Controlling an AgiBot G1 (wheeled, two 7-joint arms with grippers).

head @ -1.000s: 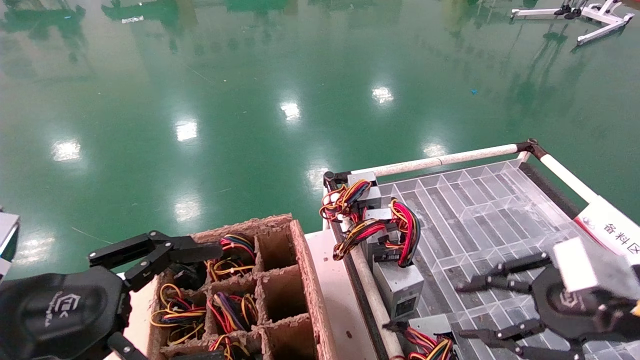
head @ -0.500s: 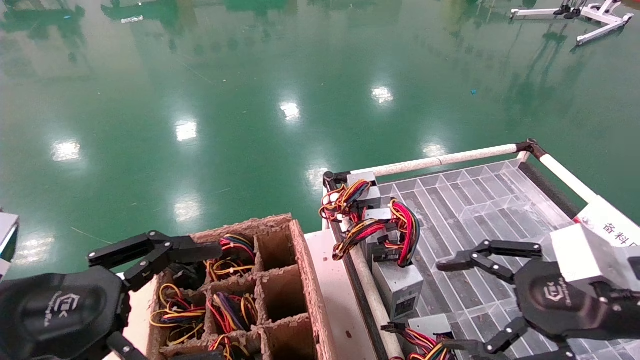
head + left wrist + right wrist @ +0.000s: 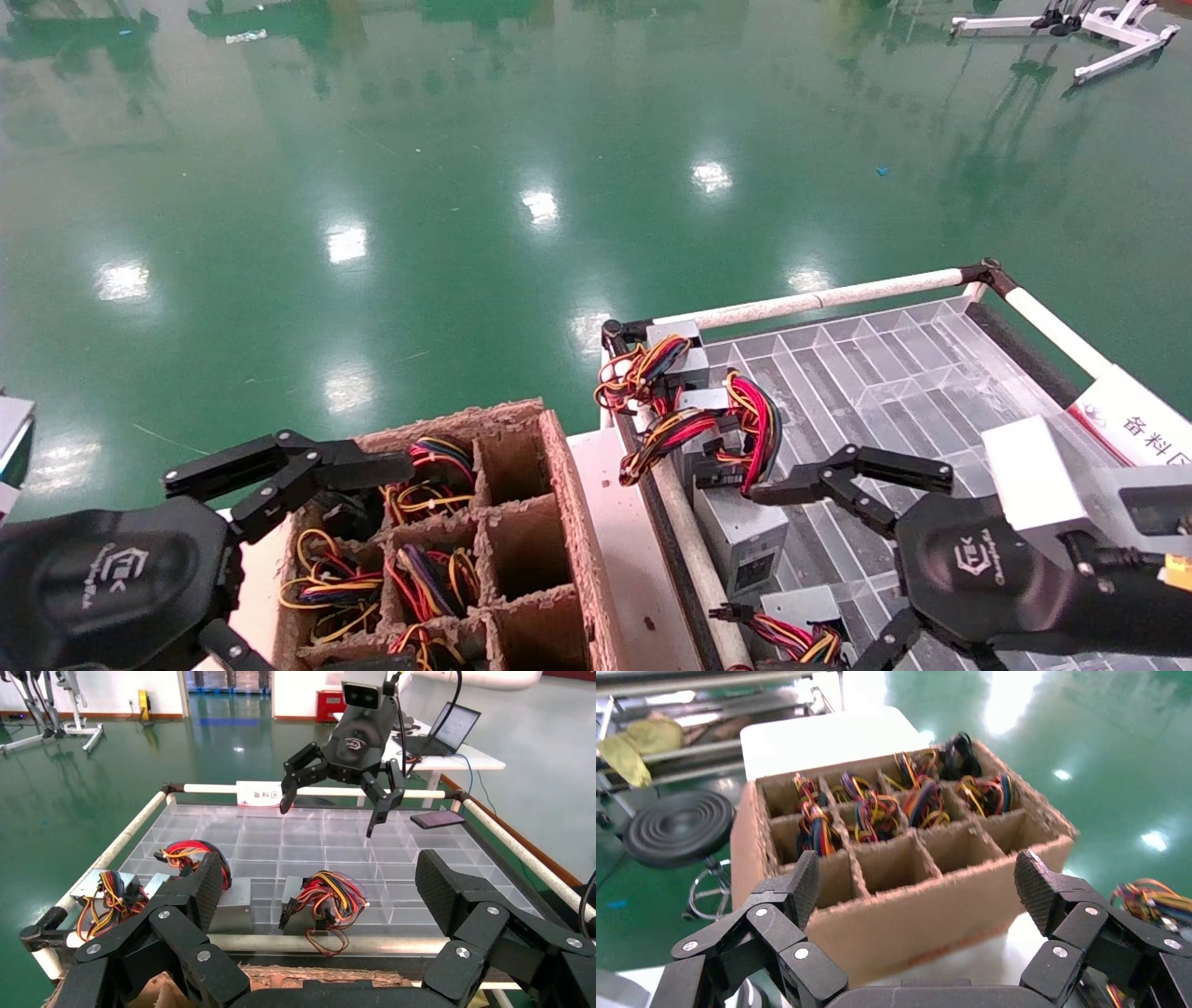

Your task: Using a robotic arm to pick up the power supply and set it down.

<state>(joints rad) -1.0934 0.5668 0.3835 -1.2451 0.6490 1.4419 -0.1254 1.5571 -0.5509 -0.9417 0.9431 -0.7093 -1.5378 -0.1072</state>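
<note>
At least 3 power supplies point(image 3: 232, 894) lie uncovered.

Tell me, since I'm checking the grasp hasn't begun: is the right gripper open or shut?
Open: the right gripper has its fingers spread wide over the tray, holding nothing.

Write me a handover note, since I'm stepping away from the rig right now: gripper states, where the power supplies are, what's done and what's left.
Right gripper: open, empty, above the clear divided tray, close to the upright power supply at the tray's near-left edge.
Left gripper: open, empty, parked over the cardboard box.
Power supplies: three on the tray's left side; the box holds wire bundles in several cells, with some cells empty.
Done: nothing is gripped.
Left: probably close on a supply, lift it and set it down.
</note>
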